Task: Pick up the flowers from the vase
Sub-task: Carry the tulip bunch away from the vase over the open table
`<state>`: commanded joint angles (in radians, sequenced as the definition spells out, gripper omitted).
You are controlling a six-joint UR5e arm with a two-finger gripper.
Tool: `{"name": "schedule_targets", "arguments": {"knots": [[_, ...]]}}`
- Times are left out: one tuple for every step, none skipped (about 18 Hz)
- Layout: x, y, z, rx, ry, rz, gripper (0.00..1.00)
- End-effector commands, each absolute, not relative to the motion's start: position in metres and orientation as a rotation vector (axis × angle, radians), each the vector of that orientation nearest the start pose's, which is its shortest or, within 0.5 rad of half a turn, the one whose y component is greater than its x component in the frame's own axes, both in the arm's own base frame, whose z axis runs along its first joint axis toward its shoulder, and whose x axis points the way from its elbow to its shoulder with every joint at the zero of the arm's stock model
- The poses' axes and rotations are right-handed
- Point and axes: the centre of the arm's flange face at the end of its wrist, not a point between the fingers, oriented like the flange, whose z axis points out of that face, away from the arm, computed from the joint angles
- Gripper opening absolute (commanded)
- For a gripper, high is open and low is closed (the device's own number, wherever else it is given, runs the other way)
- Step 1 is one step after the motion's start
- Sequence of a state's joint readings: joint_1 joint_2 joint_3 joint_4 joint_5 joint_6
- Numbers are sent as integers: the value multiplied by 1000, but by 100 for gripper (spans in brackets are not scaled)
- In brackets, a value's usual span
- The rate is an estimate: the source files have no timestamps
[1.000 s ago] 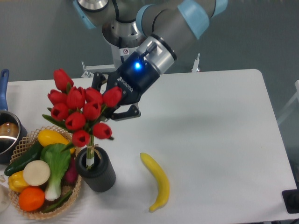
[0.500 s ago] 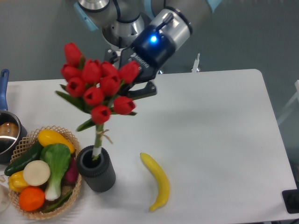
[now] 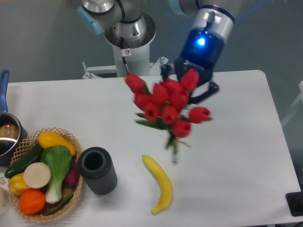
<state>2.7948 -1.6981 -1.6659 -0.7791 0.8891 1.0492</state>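
Bunch of red tulips [image 3: 165, 106] clamped in the end effector [image 3: 189, 92], clear of the ribbed black cylindrical vase [image 3: 97, 170]; lift looks complete; still carrying them to the right.

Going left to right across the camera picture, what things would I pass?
Pot → woven basket of vegetables → black vase → yellow banana. Above the table, the red tulips hang clear of the vase, held by the gripper.
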Motion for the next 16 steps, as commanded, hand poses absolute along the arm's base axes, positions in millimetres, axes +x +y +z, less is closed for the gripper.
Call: {"name": "schedule_targets", "arguments": {"knots": [[-469,370,477,-2366,1,290,0],[-473,364,471,-2422,-18,311,0],[-475,359,463,-2472,-27,313,0],[-476,355,455,-2522,-32,307,0],[-479,352,449,-2556,-34,303,0],[-481,350,436,-2591,-26,292,0],[-481,350,430,-2624,-17,297,0],[-480,349,428,-2654,-22,310,0],[-479,349,426,-2685,-28,320,0],[-474,353,422,-2733,-23,312,1],[-470,356,419,-2765,-17,293,2],[-468,357,418,-2784,-12,282,3],[-466,360,416,-2787,-9,277,3],[-466,361,415,-2793,-11,278,3],[-466,361,417,-2805,-12,284,3],[-466,361,416,-2820,-12,293,3]]}}
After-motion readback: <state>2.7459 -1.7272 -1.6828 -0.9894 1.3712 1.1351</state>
